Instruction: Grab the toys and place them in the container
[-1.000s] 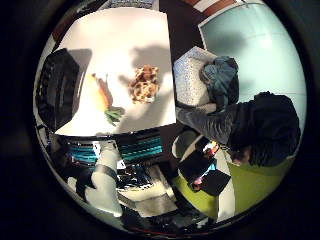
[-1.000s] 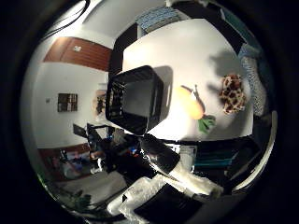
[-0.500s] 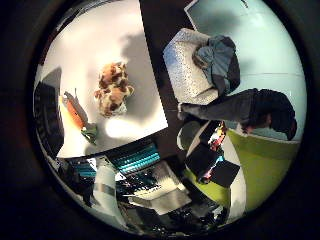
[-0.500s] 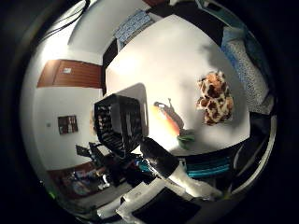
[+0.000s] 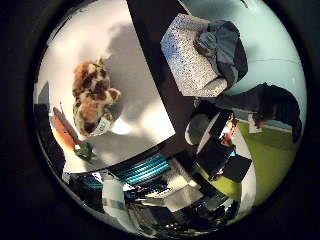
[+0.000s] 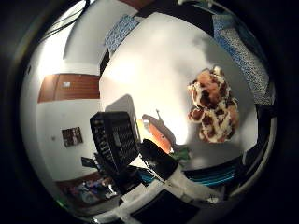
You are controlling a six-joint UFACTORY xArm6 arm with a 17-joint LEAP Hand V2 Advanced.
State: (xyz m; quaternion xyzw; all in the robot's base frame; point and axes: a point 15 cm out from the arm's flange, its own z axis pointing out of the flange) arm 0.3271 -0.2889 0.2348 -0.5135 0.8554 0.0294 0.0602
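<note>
Plush giraffe [image 6: 212, 106] and carrot [image 5: 64, 131] lie near the table [image 6: 159, 60] edge; hand state unclear.

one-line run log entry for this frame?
stage: approach | plush giraffe: on white table, ungrasped | carrot toy: on table beside giraffe | black crate: at table edge | hand: above table

a white table [image 6: 154, 70] fills the middle. a speckled grey seat [image 5: 192, 62] stands beside it at upper right, over pale floor [image 5: 272, 45] and a green rug [image 5: 270, 160]. a white wall with a brown panel [image 6: 65, 87] shows at left.
</note>
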